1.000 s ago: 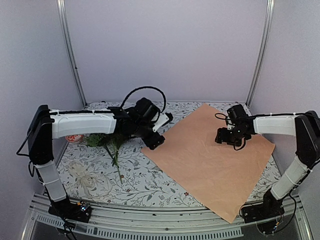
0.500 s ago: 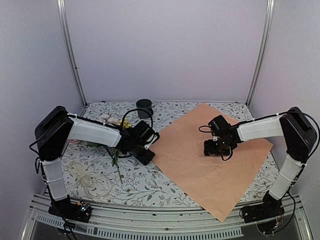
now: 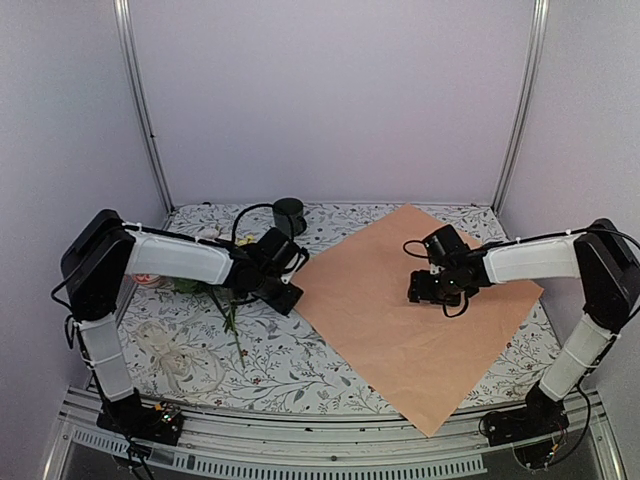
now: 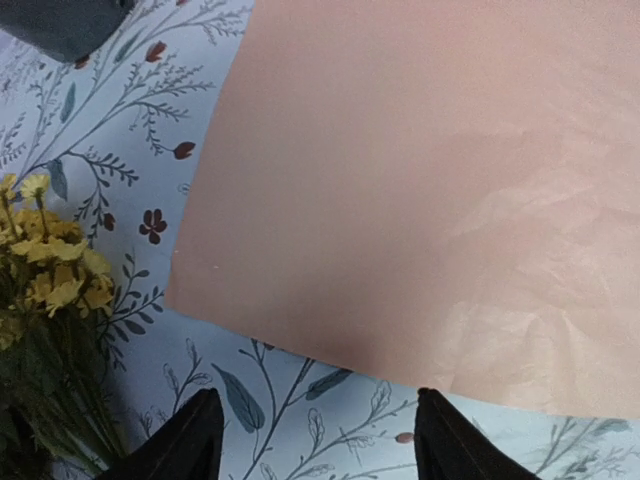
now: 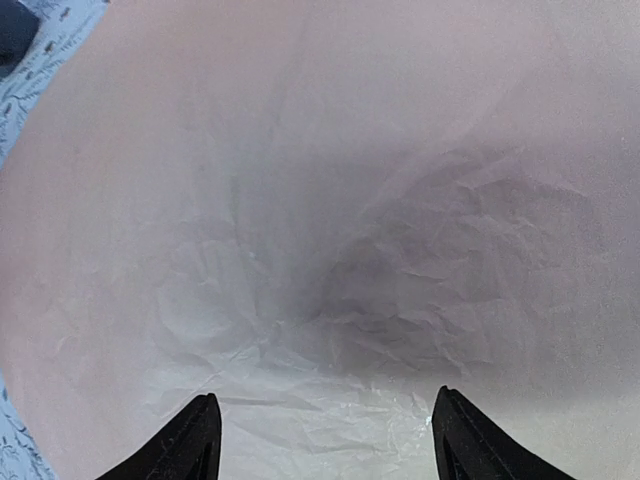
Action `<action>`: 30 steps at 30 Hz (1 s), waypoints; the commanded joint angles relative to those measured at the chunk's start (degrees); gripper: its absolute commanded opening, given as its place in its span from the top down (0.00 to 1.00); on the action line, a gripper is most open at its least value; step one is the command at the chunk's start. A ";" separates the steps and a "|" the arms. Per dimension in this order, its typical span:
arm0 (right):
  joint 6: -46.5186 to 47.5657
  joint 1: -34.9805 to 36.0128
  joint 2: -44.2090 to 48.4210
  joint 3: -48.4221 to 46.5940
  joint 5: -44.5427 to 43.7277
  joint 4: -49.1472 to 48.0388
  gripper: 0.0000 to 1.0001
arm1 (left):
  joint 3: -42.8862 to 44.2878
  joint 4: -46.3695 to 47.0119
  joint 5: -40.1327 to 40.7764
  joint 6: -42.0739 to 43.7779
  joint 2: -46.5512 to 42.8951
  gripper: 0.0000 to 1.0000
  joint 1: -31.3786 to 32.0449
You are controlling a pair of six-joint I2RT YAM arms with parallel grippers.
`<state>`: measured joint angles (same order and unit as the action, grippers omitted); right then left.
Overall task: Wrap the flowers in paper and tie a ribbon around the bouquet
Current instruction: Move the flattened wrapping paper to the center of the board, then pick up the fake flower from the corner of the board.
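The peach paper lies flat on the floral tablecloth, right of centre. The flowers lie left of it, partly under my left arm, and their yellow blossoms show in the left wrist view. A cream ribbon sits in a loose heap near the front left. My left gripper is open and low over the cloth, just short of the paper's left edge, nothing between its fingertips. My right gripper hangs open over the crinkled paper, empty. No wrapped bouquet is in view.
A dark mug stands at the back, behind the left gripper, and its base shows in the left wrist view. A small red-and-white object lies by the left wall. Upright frame posts and walls close in the table.
Both grippers have come leftward and nearer. The paper has slid a little to the left. The left jaws have narrowed slightly, and the mug is now uncovered.
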<state>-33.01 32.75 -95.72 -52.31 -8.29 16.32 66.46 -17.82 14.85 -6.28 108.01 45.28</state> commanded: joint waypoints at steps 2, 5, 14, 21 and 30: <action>1.10 0.38 11.26 1.56 0.60 -0.23 0.26 | -0.47 -8.54 -1.98 -9.21 -10.47 0.52 -4.43; 1.67 0.40 16.40 3.49 1.09 0.12 0.26 | -5.17 -9.95 -5.16 -18.49 -15.47 0.71 -9.28; 2.11 0.40 24.18 9.08 3.58 -1.60 0.27 | -21.61 -1.05 -6.40 -30.30 -27.74 0.73 -18.47; 4.41 0.39 23.43 9.16 2.08 -1.99 0.26 | -23.37 4.93 -7.58 -33.54 -24.17 0.79 -23.36; 5.36 0.38 19.38 7.86 2.03 -2.51 0.25 | -23.92 6.87 -6.32 -33.58 -18.82 0.79 -24.56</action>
<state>-28.73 32.88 -74.89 -43.11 -5.50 14.96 43.31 -13.56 8.43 -39.29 86.39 21.65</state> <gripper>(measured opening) 0.747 0.204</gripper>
